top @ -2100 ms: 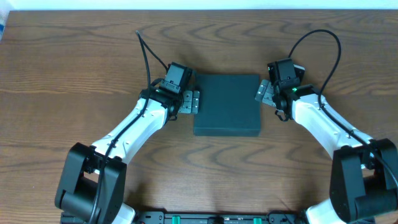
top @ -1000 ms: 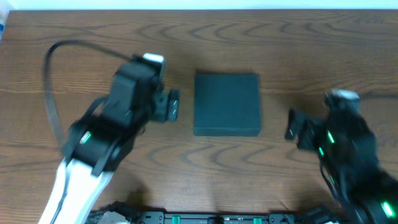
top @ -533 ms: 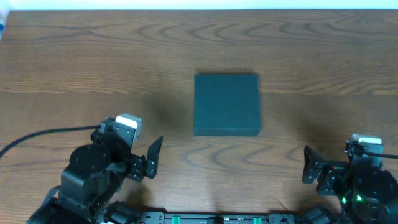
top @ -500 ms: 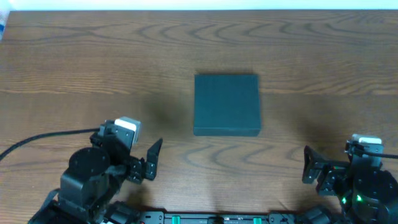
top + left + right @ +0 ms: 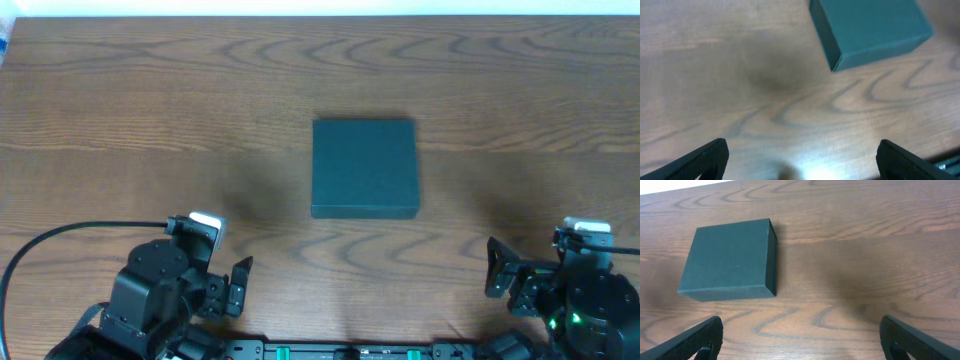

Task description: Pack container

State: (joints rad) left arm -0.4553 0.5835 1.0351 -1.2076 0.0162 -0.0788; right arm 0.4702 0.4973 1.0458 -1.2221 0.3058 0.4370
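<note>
The container [image 5: 364,167] is a matte dark green square box, lid shut, lying flat in the middle of the wooden table. It shows in the left wrist view [image 5: 870,27] at the top right and in the right wrist view [image 5: 730,260] at the left. My left gripper [image 5: 240,287] is open and empty at the front left, far from the box. My right gripper [image 5: 503,278] is open and empty at the front right. In the wrist views both pairs of jaws, left [image 5: 802,157] and right [image 5: 802,337], are spread wide over bare wood. No snack packets are in view.
The wooden table [image 5: 120,120] runs to a pale edge at the back. A black cable [image 5: 60,240] loops from the left arm. A dark rail [image 5: 350,350] lies along the front edge between the arm bases.
Both arms have pulled back from the container's sides to the front corners of the table. The left arm has sunk a little lower since half a second ago. The container has not moved.
</note>
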